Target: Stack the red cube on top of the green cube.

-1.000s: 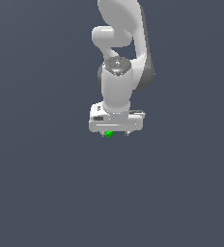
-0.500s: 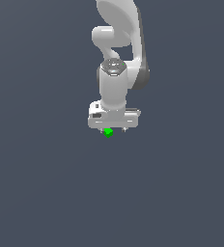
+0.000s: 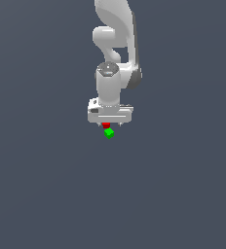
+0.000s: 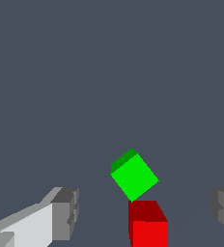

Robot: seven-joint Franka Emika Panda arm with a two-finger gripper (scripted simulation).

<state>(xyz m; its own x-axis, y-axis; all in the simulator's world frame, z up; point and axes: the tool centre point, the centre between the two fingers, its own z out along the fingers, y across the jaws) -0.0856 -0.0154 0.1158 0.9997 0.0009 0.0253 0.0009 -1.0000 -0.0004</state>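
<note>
Below spread grey pads [image 4: 65,214], red cube [image 4: 149,227], beside green cube [image 4: 134,176]

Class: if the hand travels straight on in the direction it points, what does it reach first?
Most likely the green cube: it lies below the hand, in line with the open fingers. The red cube sits just beside it. Exact depth is uncertain.

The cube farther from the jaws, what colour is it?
Bright red; it shows best in the wrist view.
</note>
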